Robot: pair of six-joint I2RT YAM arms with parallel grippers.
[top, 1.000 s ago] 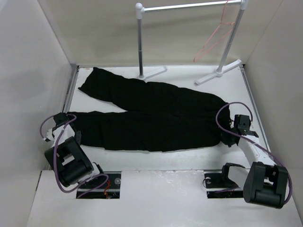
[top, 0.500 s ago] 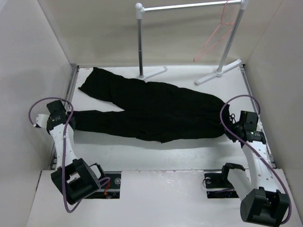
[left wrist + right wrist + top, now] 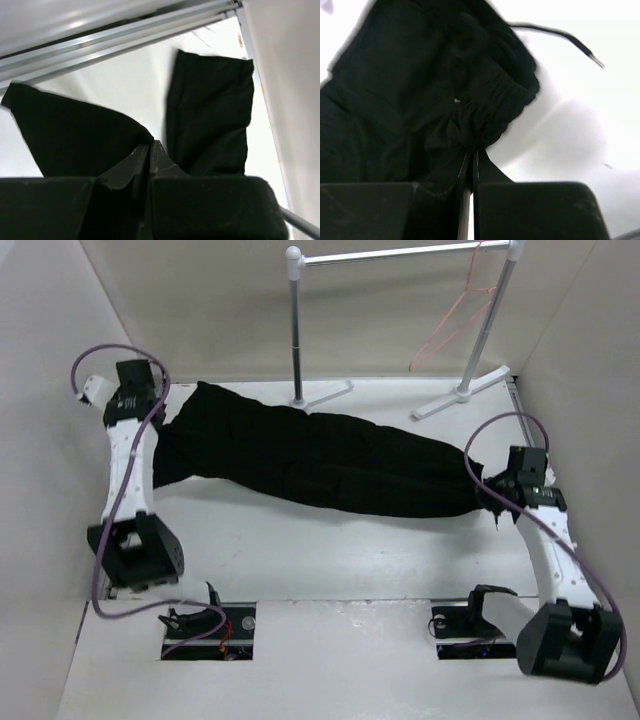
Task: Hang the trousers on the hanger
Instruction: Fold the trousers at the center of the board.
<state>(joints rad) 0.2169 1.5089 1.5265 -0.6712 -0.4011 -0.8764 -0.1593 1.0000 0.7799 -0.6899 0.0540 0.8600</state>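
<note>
The black trousers lie across the table, one leg folded over the other, waist at the right. My left gripper is shut on the hem of a leg at the far left; the other leg end lies beside it. My right gripper is shut on the gathered waistband at the right. The pink-orange hanger hangs on the rack's bar at the back right, away from both grippers.
The white-and-silver garment rack stands at the back, its feet on the table. White walls close the left, right and back sides. A loose drawstring hangs from the waistband.
My left gripper has carried the near leg's hem away from me to the far left, folding that leg over the other. My right gripper moved slightly back with the waistband.
</note>
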